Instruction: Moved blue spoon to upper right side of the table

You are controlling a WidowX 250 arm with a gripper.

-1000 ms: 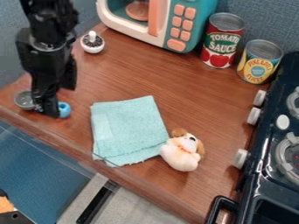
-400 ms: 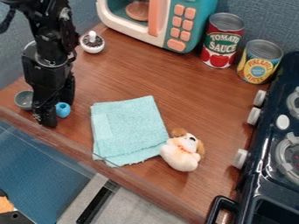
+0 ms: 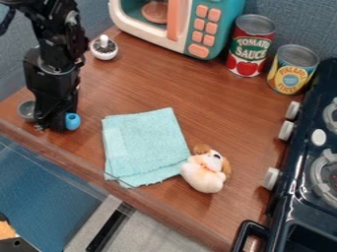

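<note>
Your arm (image 3: 54, 51): black, partly glossy | your housings: blocky, stacked segments, rounded edges, small pale spots | your cable (image 3: 7, 19): dark, curved, beside the upper segment

Light-blue, smooth, plastic-looking spoon (image 3: 74, 124), visible only in part: a short, rounded end with a small dark opening. At the left of the brown wooden tabletop (image 3: 131, 74), near the front edge; full pose hidden.
</note>
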